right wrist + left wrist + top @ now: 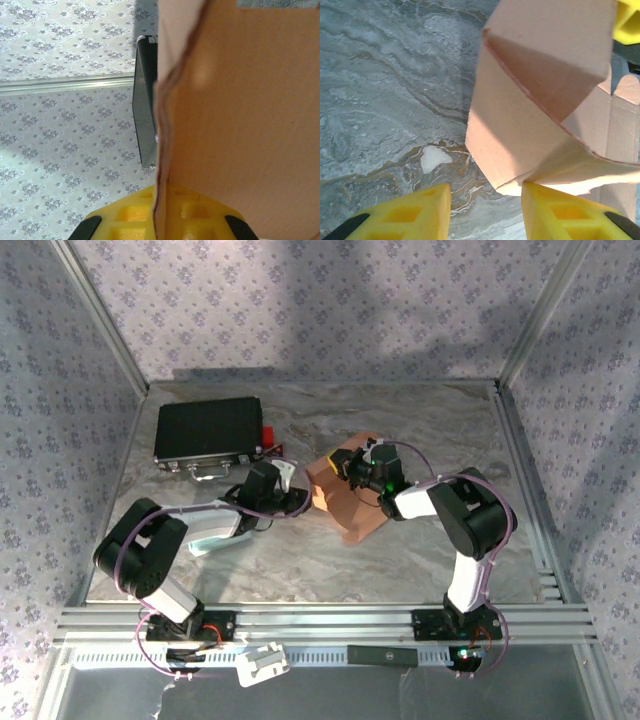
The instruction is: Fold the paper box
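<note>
Worktop [420,440] of marbled grey carries the paper box [345,502] at its middle, half formed with panels standing and one flap slanting over, and a black case [208,430] sits well apart at the back left. Its upright cardboard wall is pinched in the right gripper [162,215], while the left gripper [486,197] stands partly wide just beside the box's near lower corner, holding nothing. Folding looks about midway: the next move probably calls for the left gripper to press the loose flap inward along its crease while the right braces the wall, without crushing the card.
</note>
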Robot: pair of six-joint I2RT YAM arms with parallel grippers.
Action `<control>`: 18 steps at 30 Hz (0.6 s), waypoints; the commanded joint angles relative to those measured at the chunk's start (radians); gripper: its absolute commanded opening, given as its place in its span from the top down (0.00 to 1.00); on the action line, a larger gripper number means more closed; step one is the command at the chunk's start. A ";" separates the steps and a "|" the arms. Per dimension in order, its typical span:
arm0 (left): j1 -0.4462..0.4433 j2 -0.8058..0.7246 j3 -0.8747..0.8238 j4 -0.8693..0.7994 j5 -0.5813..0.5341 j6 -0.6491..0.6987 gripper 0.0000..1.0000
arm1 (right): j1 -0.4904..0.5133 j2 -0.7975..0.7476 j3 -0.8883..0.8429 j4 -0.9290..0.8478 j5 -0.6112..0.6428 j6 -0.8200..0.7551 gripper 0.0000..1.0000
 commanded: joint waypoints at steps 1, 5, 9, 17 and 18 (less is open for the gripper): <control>-0.011 -0.021 -0.004 0.075 -0.052 -0.039 0.58 | -0.003 0.002 0.015 0.028 -0.015 -0.006 1.00; -0.017 -0.016 0.004 0.065 -0.100 -0.054 0.57 | -0.005 -0.001 0.018 0.024 -0.018 0.010 1.00; -0.011 -0.019 0.007 0.095 -0.100 -0.088 0.58 | -0.001 -0.001 0.035 -0.013 -0.027 0.045 1.00; -0.009 -0.125 0.027 0.046 -0.115 -0.107 0.57 | 0.028 -0.136 0.098 -0.315 0.008 0.039 1.00; -0.011 -0.138 0.029 0.036 -0.116 -0.103 0.57 | 0.030 -0.153 0.106 -0.355 0.018 0.036 1.00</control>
